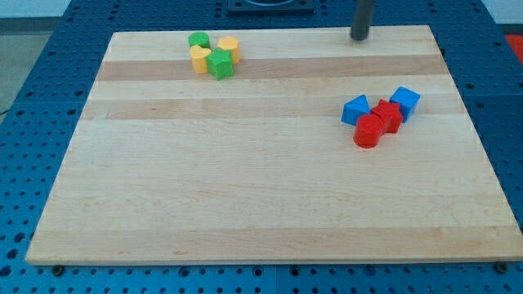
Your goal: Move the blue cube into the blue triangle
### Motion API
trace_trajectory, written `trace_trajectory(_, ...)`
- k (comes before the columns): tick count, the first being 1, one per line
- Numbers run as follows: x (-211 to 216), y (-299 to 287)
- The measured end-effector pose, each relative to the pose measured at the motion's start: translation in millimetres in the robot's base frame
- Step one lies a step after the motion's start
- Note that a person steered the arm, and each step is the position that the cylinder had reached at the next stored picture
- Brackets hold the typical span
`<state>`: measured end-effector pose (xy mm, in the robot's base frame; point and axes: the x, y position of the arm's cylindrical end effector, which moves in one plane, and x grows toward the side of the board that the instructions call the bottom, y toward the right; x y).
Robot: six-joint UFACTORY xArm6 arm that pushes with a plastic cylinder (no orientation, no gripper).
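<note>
Blue cube (405, 101) sits nearer the camera than my tip (359, 37), upright, touching nothing.

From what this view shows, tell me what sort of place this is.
Probably a robotics lab bench. A wooden board lies on a blue perforated table, small coloured blocks sit in two clusters, among them a blue cube and a blue triangle, and my tip stands at the board's top edge, apart from them.
</note>
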<state>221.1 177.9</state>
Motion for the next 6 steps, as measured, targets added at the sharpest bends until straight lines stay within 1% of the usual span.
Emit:
trace_trajectory(1,72.1,57.9)
trace_trajectory(2,162.7,81.7)
trace_trajectory(3,164.0,34.7)
trace_trajectory(5,146.6,-148.9)
trace_trajectory(6,142.7,-118.7)
